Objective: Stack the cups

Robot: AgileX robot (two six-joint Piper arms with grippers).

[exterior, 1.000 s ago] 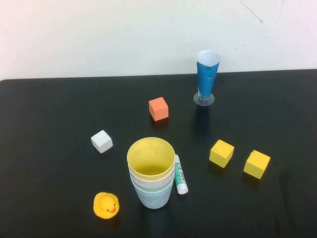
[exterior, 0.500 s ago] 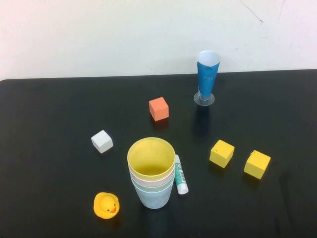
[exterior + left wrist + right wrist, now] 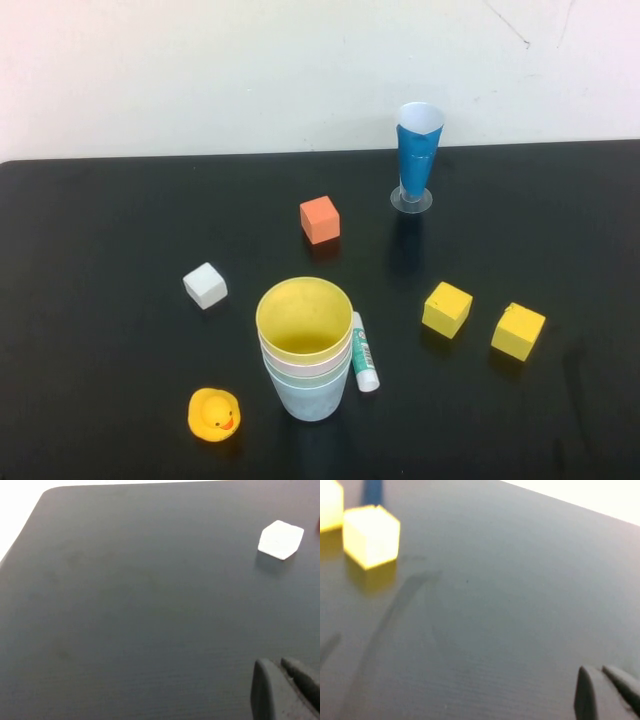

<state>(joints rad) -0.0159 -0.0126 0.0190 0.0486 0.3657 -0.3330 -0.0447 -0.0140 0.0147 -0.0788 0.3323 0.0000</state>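
The cups stand nested in one upright stack at the front middle of the black table (image 3: 100,220). The yellow cup (image 3: 304,318) is on top, with pink and pale green rims showing just under it, and the light blue cup (image 3: 310,400) is at the bottom. Neither arm shows in the high view. My left gripper (image 3: 278,666) is shut and empty, well above bare table near the white cube (image 3: 281,539). My right gripper (image 3: 598,672) is shut and empty, over bare table at some distance from a yellow cube (image 3: 371,536). No cup shows in either wrist view.
A glue stick (image 3: 364,351) lies against the stack's right side and a yellow rubber duck (image 3: 214,414) sits to its front left. A white cube (image 3: 205,285), an orange cube (image 3: 320,219), two yellow cubes (image 3: 447,309) (image 3: 518,331) and a tall blue cone glass (image 3: 417,155) stand around.
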